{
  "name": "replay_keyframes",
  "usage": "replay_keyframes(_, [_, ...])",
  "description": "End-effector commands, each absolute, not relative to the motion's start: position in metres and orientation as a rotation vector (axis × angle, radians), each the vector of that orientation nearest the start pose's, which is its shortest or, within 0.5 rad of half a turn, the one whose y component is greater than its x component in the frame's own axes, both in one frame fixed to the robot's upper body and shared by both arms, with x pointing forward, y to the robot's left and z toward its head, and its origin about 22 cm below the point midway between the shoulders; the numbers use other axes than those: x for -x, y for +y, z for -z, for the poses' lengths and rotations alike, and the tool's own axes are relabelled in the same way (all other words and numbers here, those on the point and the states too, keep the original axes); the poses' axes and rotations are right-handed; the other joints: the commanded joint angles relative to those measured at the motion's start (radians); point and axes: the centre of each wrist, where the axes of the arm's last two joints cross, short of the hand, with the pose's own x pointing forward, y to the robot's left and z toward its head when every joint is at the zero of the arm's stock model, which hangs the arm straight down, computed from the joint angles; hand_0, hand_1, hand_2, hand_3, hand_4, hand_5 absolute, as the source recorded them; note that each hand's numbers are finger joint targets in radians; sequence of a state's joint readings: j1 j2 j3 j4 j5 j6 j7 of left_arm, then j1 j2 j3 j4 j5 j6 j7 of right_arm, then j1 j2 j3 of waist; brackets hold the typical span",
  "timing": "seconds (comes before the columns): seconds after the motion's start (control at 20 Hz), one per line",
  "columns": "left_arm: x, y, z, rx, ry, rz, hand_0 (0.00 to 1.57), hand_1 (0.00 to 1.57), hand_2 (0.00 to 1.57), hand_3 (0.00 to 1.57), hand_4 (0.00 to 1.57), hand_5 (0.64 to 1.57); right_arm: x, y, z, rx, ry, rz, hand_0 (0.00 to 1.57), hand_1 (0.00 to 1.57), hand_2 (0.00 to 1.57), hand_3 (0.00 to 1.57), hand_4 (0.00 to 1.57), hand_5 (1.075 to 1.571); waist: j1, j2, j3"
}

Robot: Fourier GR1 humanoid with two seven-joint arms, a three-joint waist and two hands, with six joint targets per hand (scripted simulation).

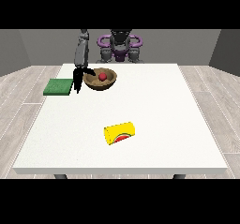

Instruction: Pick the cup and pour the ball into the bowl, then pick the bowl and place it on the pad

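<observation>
Hand at view's left point(78, 80) at bowl point(100, 79) rim, fingers unclear

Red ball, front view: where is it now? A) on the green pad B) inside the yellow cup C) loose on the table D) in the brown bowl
D: the red ball sits inside the brown bowl, while the yellow cup lies on its side on the table.

Brown wood-look bowl point(100, 79), matt green pad point(59, 86), smooth yellow cup point(119, 132), smooth white table point(154, 106)
</observation>
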State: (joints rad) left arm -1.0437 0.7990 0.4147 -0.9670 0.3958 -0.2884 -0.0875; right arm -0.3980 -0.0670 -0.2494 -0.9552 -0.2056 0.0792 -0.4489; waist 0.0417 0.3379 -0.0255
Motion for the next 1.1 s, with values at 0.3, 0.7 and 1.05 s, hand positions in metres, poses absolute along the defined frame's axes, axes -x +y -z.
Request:
replay_keyframes(0.3, [-0.359, 0.413, -0.378, -0.073, -2.371, 0.057, 0.00, 0.00, 0.00, 0.00, 0.00, 1.537, -0.340, -0.205, 0.044, -0.029, -1.615, 0.214, 0.00, 0.00, 0.00, 0.00, 0.43, 1.568, 0.053, 0.059, 0.0264])
replay_keyframes(0.7, [-0.358, 0.429, -0.366, -0.060, -2.356, 0.039, 0.00, 0.00, 0.00, 0.00, 0.00, 1.547, -0.326, -0.250, 0.043, 0.277, -1.525, 0.083, 1.57, 1.57, 1.57, 1.57, 1.17, 1.448, 0.053, 0.037, 0.0232])
replay_keyframes(1.05, [-0.354, 0.484, -0.300, -0.118, -2.174, -0.035, 0.00, 0.00, 0.00, 0.00, 0.00, 1.545, -0.341, -0.239, -0.026, 0.380, -1.406, -0.067, 1.57, 1.57, 1.57, 1.57, 1.26, 1.456, -0.030, -0.135, 0.0203])
